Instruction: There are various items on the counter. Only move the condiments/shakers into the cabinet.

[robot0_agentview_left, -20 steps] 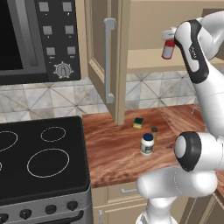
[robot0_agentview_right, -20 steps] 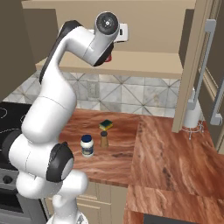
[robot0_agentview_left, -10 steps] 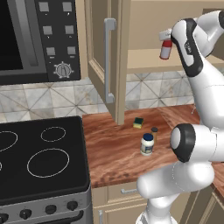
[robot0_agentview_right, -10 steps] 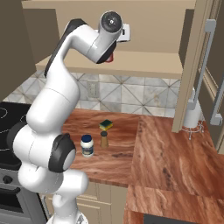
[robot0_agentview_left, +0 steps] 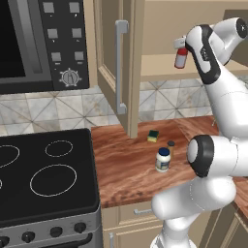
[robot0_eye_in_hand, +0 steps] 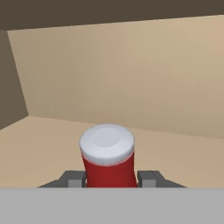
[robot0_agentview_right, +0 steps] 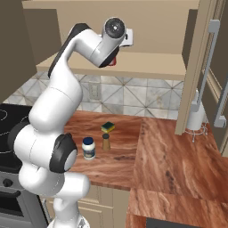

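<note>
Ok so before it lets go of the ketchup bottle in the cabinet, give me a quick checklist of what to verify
1. Grip: claw shut on the red squeeze bottle, a finger on each side. Ok.
2. Bottle upright, white cap up: ok.
3. Bottle over the cabinet shelf, past its front edge: ok by the hand view.
4. Bottle base resting on the shelf: cannot tell; its bottom is hidden.
5. Cabinet door swung open, out of the arm's way: ok.
6. Left on the counter: white jar and brown shaker not yet stored; sponge stays. Not ok yet.
</note>
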